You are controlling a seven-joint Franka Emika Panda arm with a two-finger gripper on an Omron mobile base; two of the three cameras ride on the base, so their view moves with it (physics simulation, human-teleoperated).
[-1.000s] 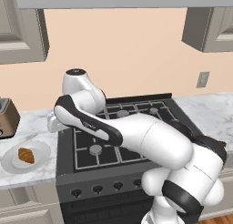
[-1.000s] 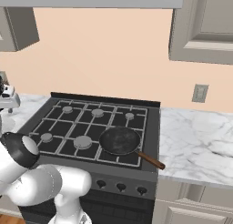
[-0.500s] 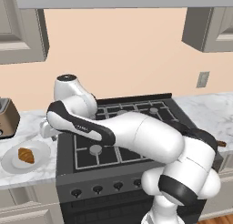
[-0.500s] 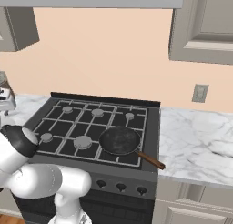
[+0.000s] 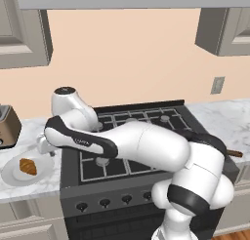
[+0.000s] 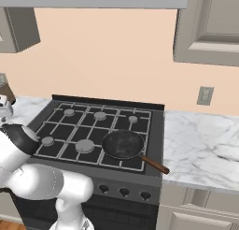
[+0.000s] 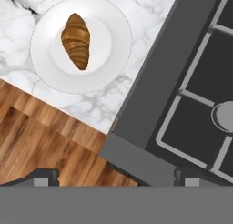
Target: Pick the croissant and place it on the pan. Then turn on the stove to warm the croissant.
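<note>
- The two-finger gripper [image 7: 116, 175] hangs with its jaws spread wide and nothing between them, above the front left corner of the wide black gas stove [image 7: 191, 91].
- The small golden-brown croissant [image 7: 76, 41] lies on a round white plate [image 7: 98, 70] on the marble counter [image 7: 136, 18], just beside the stove's left edge.
- The round dark frying pan [image 6: 123, 144] with its thin brown handle sits on the stove's front right burner.

A kitchen: gas stove [image 6: 100, 131], marble counter [image 6: 200, 149], wall cabinets [image 6: 210, 28].
</note>
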